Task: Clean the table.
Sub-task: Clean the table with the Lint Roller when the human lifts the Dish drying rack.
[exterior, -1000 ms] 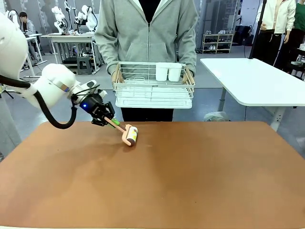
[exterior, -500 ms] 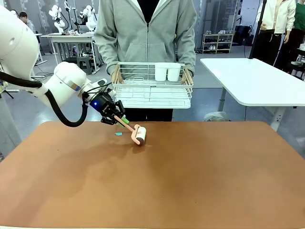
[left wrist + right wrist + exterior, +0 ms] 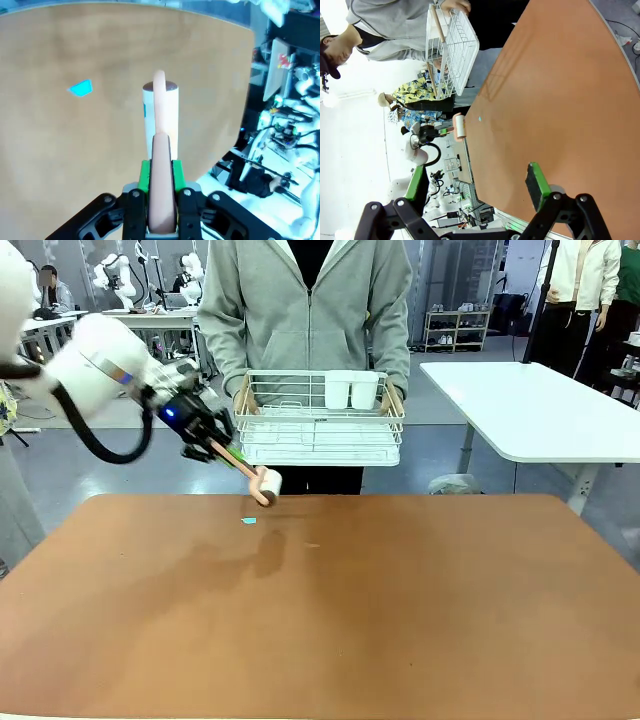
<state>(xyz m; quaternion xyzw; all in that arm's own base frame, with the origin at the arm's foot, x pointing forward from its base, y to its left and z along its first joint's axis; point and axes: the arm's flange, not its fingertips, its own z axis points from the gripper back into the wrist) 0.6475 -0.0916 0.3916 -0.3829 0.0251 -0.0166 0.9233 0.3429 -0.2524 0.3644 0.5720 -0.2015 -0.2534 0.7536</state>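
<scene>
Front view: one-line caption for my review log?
Left gripper holds a lint roller above the table near a teal scrap; a person holds a wire basket.

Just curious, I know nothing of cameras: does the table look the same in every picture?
Front view: reddish-brown table, soft shadow under the lint roller. Left wrist view: table paler, its edge bowed by the wide lens. Right wrist view: rolled sideways, background glared white.

No legible text, brand, number or sign; label on lint roller (image 3: 171,111) too blurred to read.
</scene>
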